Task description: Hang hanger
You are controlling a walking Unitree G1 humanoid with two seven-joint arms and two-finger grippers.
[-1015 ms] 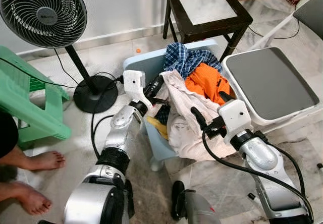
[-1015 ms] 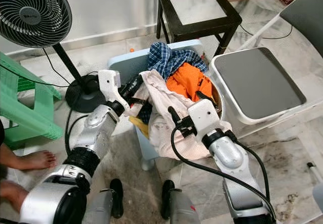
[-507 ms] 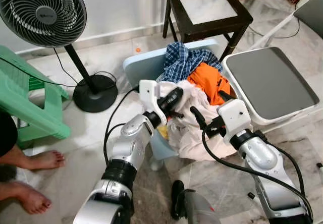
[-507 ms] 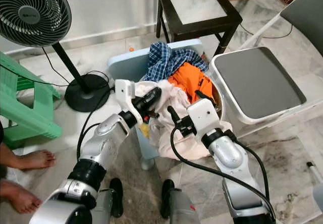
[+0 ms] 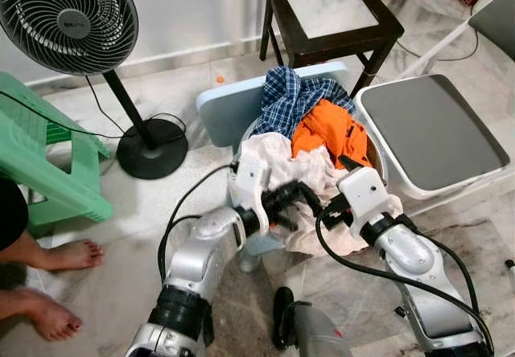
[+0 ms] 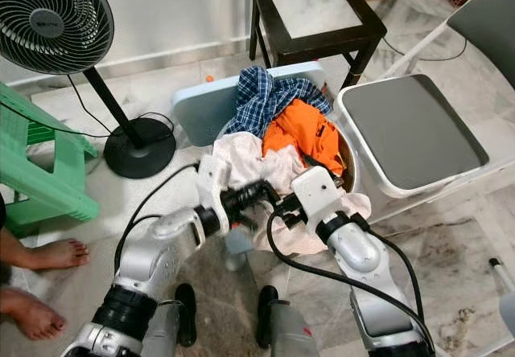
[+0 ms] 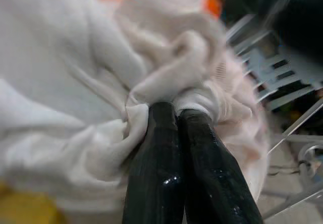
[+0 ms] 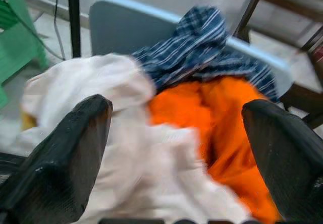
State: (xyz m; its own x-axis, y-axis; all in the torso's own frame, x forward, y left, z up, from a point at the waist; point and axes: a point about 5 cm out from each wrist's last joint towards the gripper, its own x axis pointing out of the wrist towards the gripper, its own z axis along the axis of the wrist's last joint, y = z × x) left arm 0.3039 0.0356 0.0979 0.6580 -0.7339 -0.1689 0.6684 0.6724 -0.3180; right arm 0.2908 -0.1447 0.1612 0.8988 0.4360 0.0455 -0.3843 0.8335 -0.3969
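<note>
While the left gripper [image 7: 176,114] pinches a fold of the white garment [image 5: 278,152] at the basket's [image 5: 376,154] six o'clock, having swung rightward, the right gripper [image 8: 176,133] hovers spread-fingered beside it; no hanger is discernible.

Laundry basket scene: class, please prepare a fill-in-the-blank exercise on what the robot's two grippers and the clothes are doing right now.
1. The left gripper is shut on the ____ garment.
2. The right gripper has its fingers ____.
3. The checked shirt lying over the basket's far side is ____ and white.
4. The bright garment beside the checked shirt is ____.

Missing words: white; open; blue; orange
</note>
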